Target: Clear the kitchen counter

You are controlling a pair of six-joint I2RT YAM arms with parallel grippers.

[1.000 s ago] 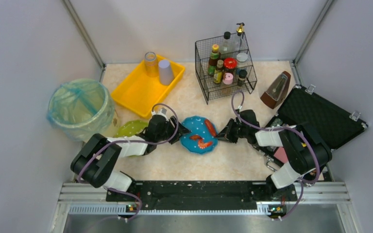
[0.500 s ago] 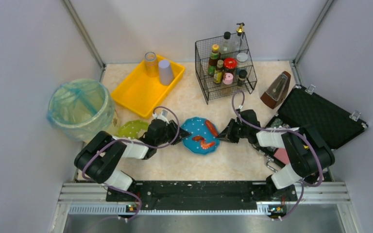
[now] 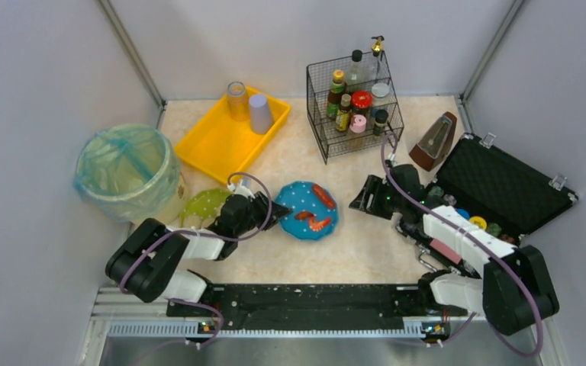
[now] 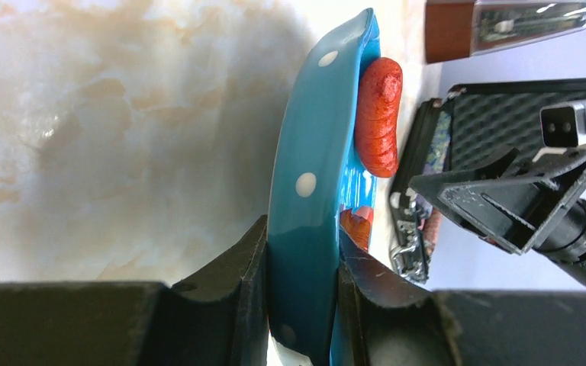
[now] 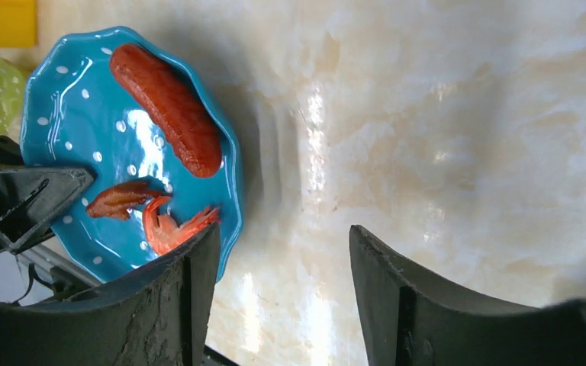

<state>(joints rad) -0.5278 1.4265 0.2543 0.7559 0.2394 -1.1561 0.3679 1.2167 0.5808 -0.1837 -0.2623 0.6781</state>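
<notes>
The left fingers [image 4: 233,278] were clamped tight on the left rim of the blue plate [image 4: 309,152] (white dots showed along its edge). A sausage [image 5: 166,107] and a shrimp [image 5: 172,227] lay on the plate. The right fingers [image 5: 187,297] stood wide apart with nothing between them, just right of the plate. The beige worktop [image 3: 313,259] spread under everything, carrying a green plate [image 3: 204,203] to the left, a yellow tray [image 3: 221,141] farther back and a wire rack [image 3: 355,107] at the far side.
</notes>
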